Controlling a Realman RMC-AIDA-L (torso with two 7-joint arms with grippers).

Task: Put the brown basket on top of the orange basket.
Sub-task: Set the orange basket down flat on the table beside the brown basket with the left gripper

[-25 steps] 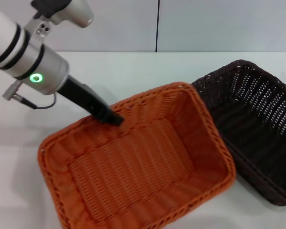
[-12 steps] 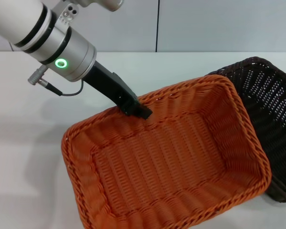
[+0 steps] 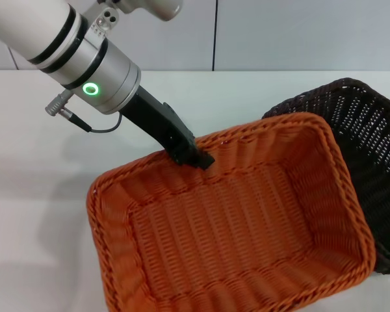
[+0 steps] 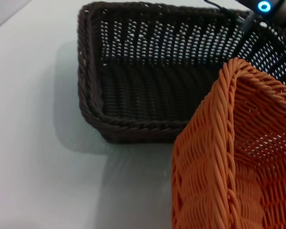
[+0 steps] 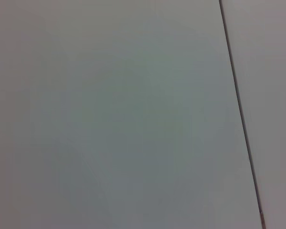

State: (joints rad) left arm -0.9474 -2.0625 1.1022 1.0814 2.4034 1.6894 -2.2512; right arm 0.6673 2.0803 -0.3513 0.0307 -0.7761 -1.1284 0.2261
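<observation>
My left gripper (image 3: 198, 159) is shut on the far rim of the orange basket (image 3: 247, 234) and holds it tilted, lifted off the white table (image 3: 32, 195). The orange basket's right end overlaps the left side of the brown basket (image 3: 370, 130), which rests on the table at the right. In the left wrist view the orange basket's corner (image 4: 238, 157) hangs in front of and partly over the brown basket (image 4: 148, 86). The brown basket is empty. My right gripper is out of view; its wrist view shows only a plain pale surface.
A pale wall with a dark vertical seam (image 3: 215, 32) stands behind the table. A blue-lit ring (image 4: 263, 5) and a cable show beyond the brown basket in the left wrist view. Bare table lies at the left and far side.
My left gripper has lifted the orange basket and carried it to the right, so it now overlaps the brown basket. The brown basket has shifted slightly to the right.
</observation>
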